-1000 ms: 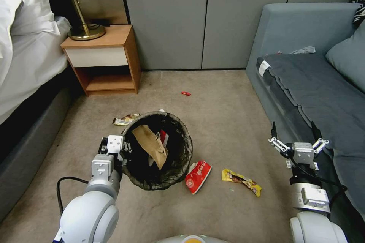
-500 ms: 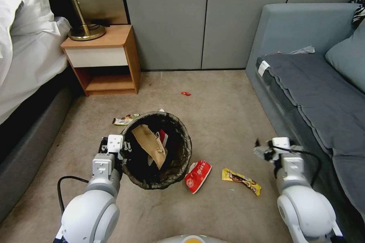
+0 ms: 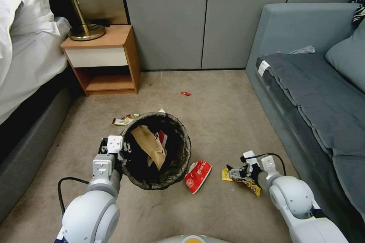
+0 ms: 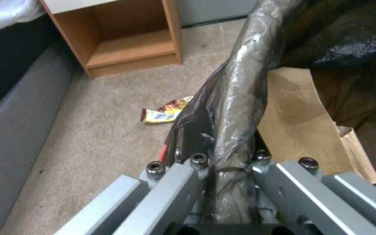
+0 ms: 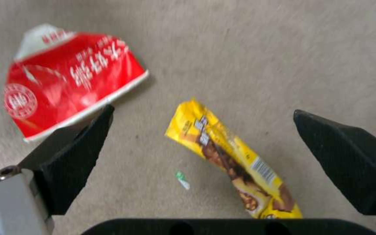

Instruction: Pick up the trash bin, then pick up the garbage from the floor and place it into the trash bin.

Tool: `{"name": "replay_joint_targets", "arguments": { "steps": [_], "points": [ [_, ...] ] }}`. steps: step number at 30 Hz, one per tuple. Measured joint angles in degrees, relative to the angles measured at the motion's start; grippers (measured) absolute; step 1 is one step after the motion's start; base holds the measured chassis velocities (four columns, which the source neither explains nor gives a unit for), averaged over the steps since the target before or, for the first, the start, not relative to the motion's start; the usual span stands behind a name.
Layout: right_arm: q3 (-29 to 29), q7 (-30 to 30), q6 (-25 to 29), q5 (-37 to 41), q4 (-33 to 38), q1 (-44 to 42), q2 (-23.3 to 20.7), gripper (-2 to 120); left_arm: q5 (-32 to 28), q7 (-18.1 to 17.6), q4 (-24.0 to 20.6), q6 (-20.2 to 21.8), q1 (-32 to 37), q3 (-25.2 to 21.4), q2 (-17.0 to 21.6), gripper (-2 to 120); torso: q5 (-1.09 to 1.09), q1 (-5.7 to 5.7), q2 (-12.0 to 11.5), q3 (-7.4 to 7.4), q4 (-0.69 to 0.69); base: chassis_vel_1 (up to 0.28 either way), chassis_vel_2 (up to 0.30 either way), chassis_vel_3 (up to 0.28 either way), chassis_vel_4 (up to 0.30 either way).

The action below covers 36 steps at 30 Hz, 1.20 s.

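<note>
- Left gripper (image 3: 121, 148) is clamped on the rim of the bin (image 3: 178, 159), fingers pinching the dark liner — a brown paper bag (image 3: 151, 146) and other litter lie inside.
- Right gripper (image 3: 232, 172) hovers low over the yellow wrapper (image 3: 251, 185) on the carpet (image 3: 220, 121), fingers spread wide, not touching it.
- Red-and-white packet (image 3: 197, 175) lies just beside the bin, between bin and wrapper.
- Another wrapper (image 3: 124, 119) lies at the bin's far side; a small red scrap (image 3: 186, 93) lies farther off.

We are seeing a wooden nightstand (image 3: 104, 59) standing against the grey wall panels (image 3: 201, 15), a brass lamp (image 3: 81, 26) sitting on it, a white-sheeted bed (image 3: 26, 53) lying alongside, and a grey sofa (image 3: 315, 83) sitting across the beige carpet (image 3: 220, 114).
</note>
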Motion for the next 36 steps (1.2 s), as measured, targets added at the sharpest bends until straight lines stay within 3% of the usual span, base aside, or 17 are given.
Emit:
{"name": "replay_joint_targets", "arguments": {
  "steps": [11,18,24,36],
  "points": [
    [-1.8,-1.2,0.3,-2.7,-9.1,3.2,-1.1,100,0.1,0.0,0.1,0.0,0.3,-0.1,0.2,0,0.00,0.00,0.0,0.00,0.00,0.000,0.000,0.000,0.000],
    [-3.7,-3.6,0.3,-4.9,-14.2,5.2,-6.5,100,0.6,-0.1,0.2,-0.2,0.5,0.2,-0.1,0,0.00,0.00,0.0,0.00,0.00,0.000,0.000,0.000,0.000],
    [-5.2,-5.4,0.4,-6.0,-17.0,6.7,-8.7,100,0.8,-0.1,0.4,-0.4,0.6,0.2,-0.1,0,0.00,-0.01,0.0,0.00,0.00,0.000,0.000,0.000,0.000],
    [-6.6,-5.9,0.4,-7.2,-22.0,11.1,-6.2,100,0.9,-0.1,0.7,-0.5,0.6,0.0,-0.2,0,0.00,-0.01,0.0,0.00,0.01,0.000,0.000,0.000,0.000]
  ]
}}
